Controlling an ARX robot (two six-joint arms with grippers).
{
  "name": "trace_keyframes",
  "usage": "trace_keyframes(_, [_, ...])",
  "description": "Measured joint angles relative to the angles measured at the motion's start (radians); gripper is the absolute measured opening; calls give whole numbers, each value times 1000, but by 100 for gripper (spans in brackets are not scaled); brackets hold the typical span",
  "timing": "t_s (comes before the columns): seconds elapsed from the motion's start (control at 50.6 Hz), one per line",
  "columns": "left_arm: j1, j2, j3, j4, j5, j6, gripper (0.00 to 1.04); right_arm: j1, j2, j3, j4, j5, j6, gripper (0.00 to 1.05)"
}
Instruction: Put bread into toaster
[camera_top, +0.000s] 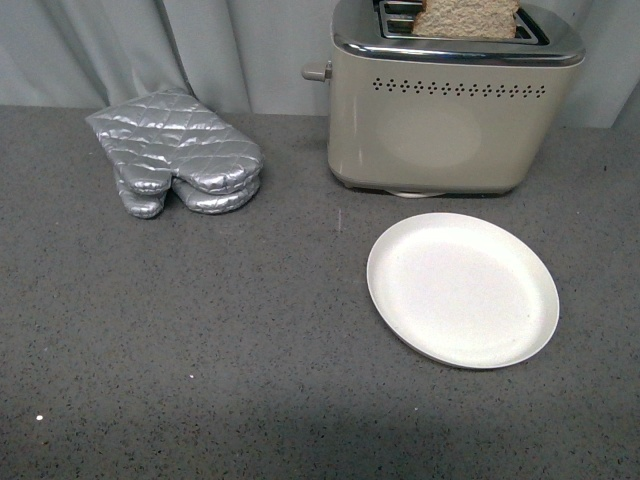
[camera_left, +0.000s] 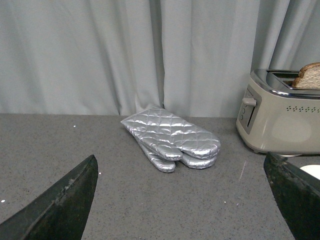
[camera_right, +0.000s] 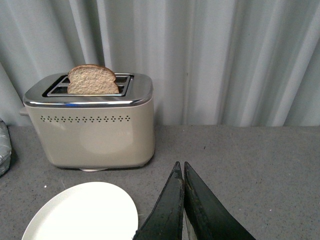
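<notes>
Right wrist view is showing the right claw (camera_right: 184, 172) pressed together, empty, while the bread (camera_right: 93, 80) is standing in the toaster (camera_right: 90, 122) beyond it, its upper part sticking out; if only resting high, it could be tipping out. The left claw (camera_left: 180, 200) is spread apart.

Bread (camera_top: 467, 20) — lower part hidden inside toaster (camera_top: 450, 120) slot.

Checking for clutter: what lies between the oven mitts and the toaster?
Nothing: in the front view, only bare grey countertop separates the oven mitts from the toaster.
</notes>
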Motion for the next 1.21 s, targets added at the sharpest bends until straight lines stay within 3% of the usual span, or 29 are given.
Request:
trace_keyframes(1.067, [0,0,0,0,0,0,98,0,-494,-1,-467,0,0,0])
trace_keyframes(1.205, [0,0,0,0,-1,0,98,0,-638,0,-640,-1,0,0])
